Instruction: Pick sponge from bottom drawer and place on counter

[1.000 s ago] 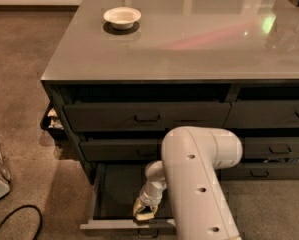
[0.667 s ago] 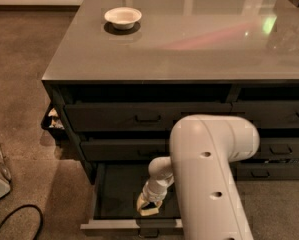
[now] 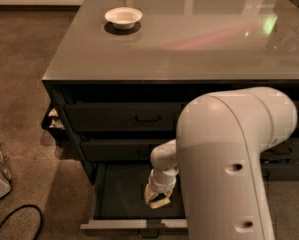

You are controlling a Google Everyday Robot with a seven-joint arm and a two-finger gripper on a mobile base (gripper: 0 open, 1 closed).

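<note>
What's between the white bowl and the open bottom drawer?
Camera view: bare counter, then two closed drawer fronts. The gripper is rising out of the bottom drawer, shut on the sponge.

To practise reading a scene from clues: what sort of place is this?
Probably a kitchen-like test room: a glossy counter over dark drawers, a white bowl on it, with bare concrete and a loose cable on the floor. The gripper hangs above the open bottom drawer.

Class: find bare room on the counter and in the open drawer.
The counter is bare everywhere but the white bowl at far left. Above the bottom drawer, gripper and sponge crowd the right; its left is bare.
</note>
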